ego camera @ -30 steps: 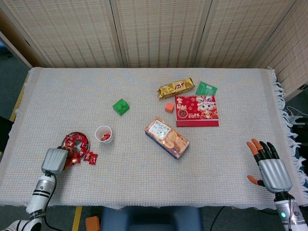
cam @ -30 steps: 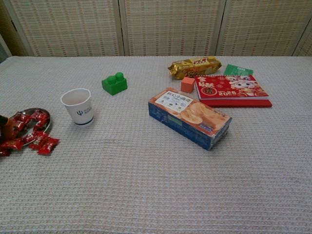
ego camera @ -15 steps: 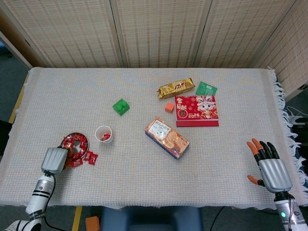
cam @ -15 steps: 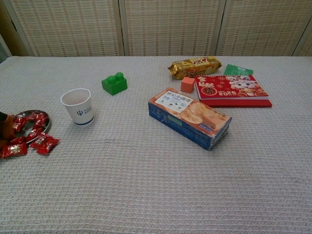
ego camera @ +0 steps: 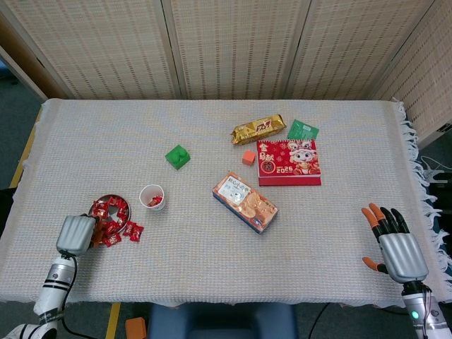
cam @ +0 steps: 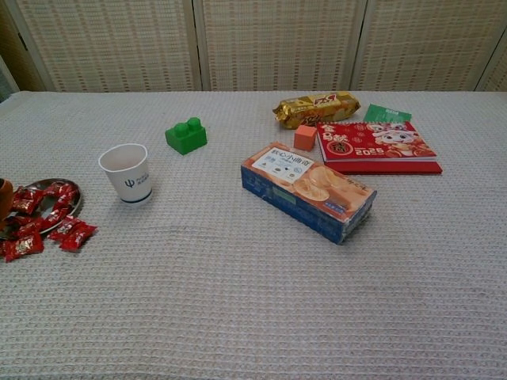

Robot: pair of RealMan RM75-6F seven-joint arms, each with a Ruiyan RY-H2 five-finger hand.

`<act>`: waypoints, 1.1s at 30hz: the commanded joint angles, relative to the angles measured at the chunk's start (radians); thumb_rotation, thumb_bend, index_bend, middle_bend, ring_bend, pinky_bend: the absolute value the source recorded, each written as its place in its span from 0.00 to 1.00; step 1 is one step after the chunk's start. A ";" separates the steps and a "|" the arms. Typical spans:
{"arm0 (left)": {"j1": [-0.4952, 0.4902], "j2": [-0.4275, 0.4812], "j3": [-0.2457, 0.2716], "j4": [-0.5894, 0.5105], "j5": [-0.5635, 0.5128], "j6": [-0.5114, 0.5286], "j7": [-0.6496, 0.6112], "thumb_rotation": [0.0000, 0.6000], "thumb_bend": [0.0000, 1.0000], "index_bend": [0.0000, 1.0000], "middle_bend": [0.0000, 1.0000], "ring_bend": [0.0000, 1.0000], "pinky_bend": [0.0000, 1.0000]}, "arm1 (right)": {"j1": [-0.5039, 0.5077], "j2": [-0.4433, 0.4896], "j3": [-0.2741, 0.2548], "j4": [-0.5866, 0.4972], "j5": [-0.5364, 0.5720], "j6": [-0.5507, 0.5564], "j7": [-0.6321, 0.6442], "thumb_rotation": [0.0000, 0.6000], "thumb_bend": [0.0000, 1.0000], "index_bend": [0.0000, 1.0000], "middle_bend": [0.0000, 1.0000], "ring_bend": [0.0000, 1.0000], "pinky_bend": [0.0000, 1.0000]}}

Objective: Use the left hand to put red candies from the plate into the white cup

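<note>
Red wrapped candies (ego camera: 113, 212) fill a small metal plate (ego camera: 109, 197) near the table's front left, and a few more lie spilled (ego camera: 132, 232) on the cloth beside it. The white cup (ego camera: 152, 197) stands upright just right of the plate with a red candy inside. My left hand (ego camera: 75, 234) hovers at the plate's front-left edge, its back toward the camera and its fingers hidden. The chest view shows the cup (cam: 127, 172), the plate (cam: 38, 183), the candies (cam: 47, 212) and only a tip of the left hand (cam: 2, 196). My right hand (ego camera: 395, 247) rests far right, fingers spread, holding nothing.
A green block (ego camera: 177, 156) lies behind the cup. A blue-orange biscuit box (ego camera: 244, 202) sits mid-table. Behind it are a small orange cube (ego camera: 248, 157), a gold snack packet (ego camera: 258, 128), a green packet (ego camera: 302, 130) and a red booklet (ego camera: 288, 162).
My left hand has risen slightly, still at the plate's front-left edge. Some loose candies beside the plate shifted slightly. The right hand has not moved.
</note>
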 commanded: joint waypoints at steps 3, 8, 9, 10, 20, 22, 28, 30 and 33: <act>-0.008 0.026 -0.018 -0.047 0.025 0.036 -0.003 1.00 0.41 0.62 0.62 0.58 1.00 | 0.001 0.000 0.001 0.002 0.000 0.000 0.003 1.00 0.02 0.00 0.00 0.00 0.00; -0.050 0.067 -0.062 -0.149 0.055 0.059 0.021 1.00 0.41 0.62 0.62 0.58 1.00 | 0.003 -0.001 0.001 0.003 0.001 -0.003 0.001 1.00 0.02 0.00 0.00 0.00 0.00; -0.068 0.074 -0.078 -0.177 0.061 0.058 0.035 1.00 0.41 0.62 0.62 0.58 1.00 | 0.003 -0.002 0.001 0.003 0.002 -0.004 -0.001 1.00 0.02 0.00 0.00 0.00 0.00; -0.082 0.078 -0.089 -0.198 0.064 0.054 0.046 1.00 0.41 0.62 0.62 0.58 1.00 | 0.003 -0.003 0.002 0.003 0.003 -0.004 -0.002 1.00 0.02 0.00 0.00 0.00 0.00; -0.252 0.009 -0.195 -0.279 0.025 -0.050 0.202 1.00 0.41 0.61 0.62 0.58 1.00 | 0.010 -0.009 0.008 0.006 0.026 -0.021 -0.016 1.00 0.02 0.00 0.00 0.00 0.00; -0.276 -0.013 -0.205 -0.265 0.004 -0.071 0.224 1.00 0.41 0.61 0.62 0.58 1.00 | 0.008 -0.008 0.010 0.007 0.031 -0.019 -0.014 1.00 0.02 0.00 0.00 0.00 0.00; -0.313 -0.070 -0.198 -0.185 -0.042 -0.108 0.262 1.00 0.41 0.60 0.61 0.58 1.00 | 0.004 -0.003 0.014 0.009 0.039 -0.012 -0.006 1.00 0.02 0.00 0.00 0.00 0.00; -0.314 -0.079 -0.192 -0.159 -0.057 -0.114 0.259 1.00 0.41 0.60 0.61 0.58 1.00 | 0.003 -0.002 0.014 0.009 0.040 -0.011 -0.002 1.00 0.02 0.00 0.00 0.00 0.00; -0.310 -0.077 -0.179 -0.140 -0.072 -0.124 0.256 1.00 0.41 0.58 0.59 0.57 1.00 | 0.003 -0.002 0.014 0.010 0.040 -0.011 -0.002 1.00 0.02 0.00 0.00 0.00 0.00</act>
